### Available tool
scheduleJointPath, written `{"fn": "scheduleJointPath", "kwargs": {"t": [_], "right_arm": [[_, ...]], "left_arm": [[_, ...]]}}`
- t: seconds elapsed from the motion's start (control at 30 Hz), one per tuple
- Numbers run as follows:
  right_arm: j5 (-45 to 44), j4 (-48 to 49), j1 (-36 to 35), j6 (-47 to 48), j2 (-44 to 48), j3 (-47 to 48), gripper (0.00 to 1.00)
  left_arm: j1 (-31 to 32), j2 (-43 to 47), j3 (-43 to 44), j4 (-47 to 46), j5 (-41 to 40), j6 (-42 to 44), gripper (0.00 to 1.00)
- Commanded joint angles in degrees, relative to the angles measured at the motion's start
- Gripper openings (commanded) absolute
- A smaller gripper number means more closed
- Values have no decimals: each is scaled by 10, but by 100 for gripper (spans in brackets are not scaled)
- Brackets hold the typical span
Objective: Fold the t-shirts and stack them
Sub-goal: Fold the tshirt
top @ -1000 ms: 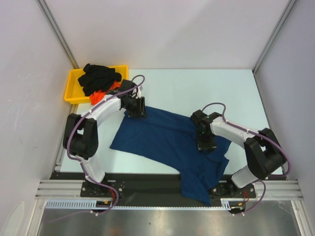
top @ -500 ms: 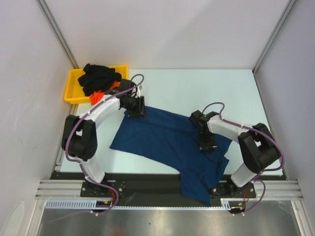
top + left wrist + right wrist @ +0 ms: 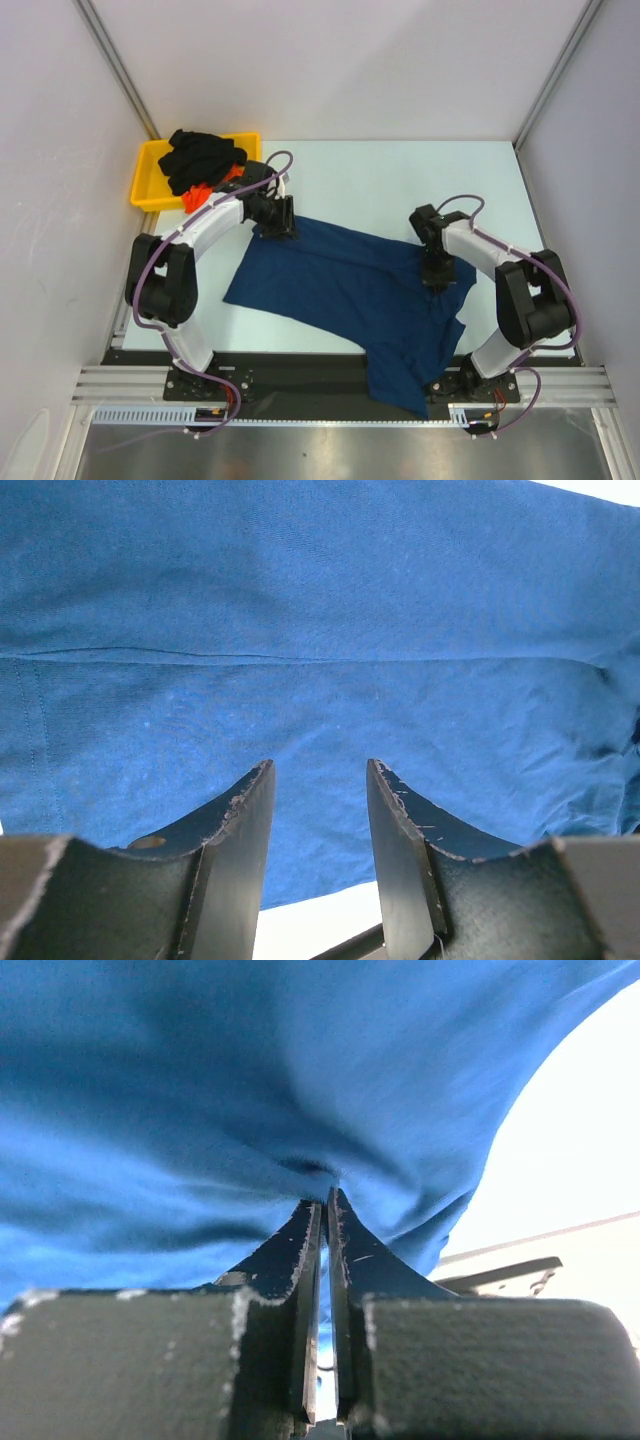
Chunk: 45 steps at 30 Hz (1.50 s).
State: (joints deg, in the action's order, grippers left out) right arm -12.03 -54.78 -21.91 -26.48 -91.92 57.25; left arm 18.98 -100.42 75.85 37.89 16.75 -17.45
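Observation:
A navy blue t-shirt (image 3: 330, 285) lies spread and crumpled across the table, its lower part hanging over the near edge. My left gripper (image 3: 283, 228) stands open over the shirt's far left corner; in the left wrist view the blue cloth (image 3: 320, 630) fills the picture beyond the gripper (image 3: 318, 770). My right gripper (image 3: 436, 282) is at the shirt's right side. In the right wrist view this gripper (image 3: 325, 1200) is shut on a pinched fold of the navy cloth (image 3: 250, 1080), which bunches at the tips. A black t-shirt (image 3: 200, 155) and an orange-red one (image 3: 205, 193) sit in the tray.
A yellow plastic tray (image 3: 145, 180) stands at the far left corner of the table, just behind the left arm. White walls close in both sides and the back. A black rail runs along the near edge by the arm bases.
My right gripper has moved to the right and a little away, and its jaws have shut on the navy cloth. The left arm has not moved.

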Motion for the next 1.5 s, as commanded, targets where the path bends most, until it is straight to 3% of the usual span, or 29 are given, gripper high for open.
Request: {"fn": "scheduleJointPath", "kwargs": {"t": [0.0,0.13,0.2,0.23,0.27,0.37,0.5,0.67,0.87,0.97,1.47], "right_arm": [[-30,17,47,33,-9,38,2],[-34,30,90,77,-65,97,4],[-68,23,104,104,-87,145,14],[-94,13,108,110,-108,163,26],[-105,7,114,115,-120,182,30],[-130,-22,124,129,-147,250,36],[-56,-60,98,117,-105,276,38],[56,-3,63,55,-15,162,41],[148,69,138,-8,46,46,42],[184,88,171,-11,53,16,48],[286,160,261,-47,35,-38,46]], "left_arm": [[-1,12,18,-5,6,9,47],[-1,15,16,-4,6,10,47],[0,18,12,-4,6,12,48],[-1,19,11,-4,6,14,47],[-1,20,10,-4,6,15,47],[-1,22,3,-4,4,16,47],[-2,25,3,-2,1,20,47],[-7,27,2,-5,0,18,48],[-9,19,15,-1,11,16,48],[-9,18,13,2,10,18,47],[-16,28,2,-4,9,16,47]]}}
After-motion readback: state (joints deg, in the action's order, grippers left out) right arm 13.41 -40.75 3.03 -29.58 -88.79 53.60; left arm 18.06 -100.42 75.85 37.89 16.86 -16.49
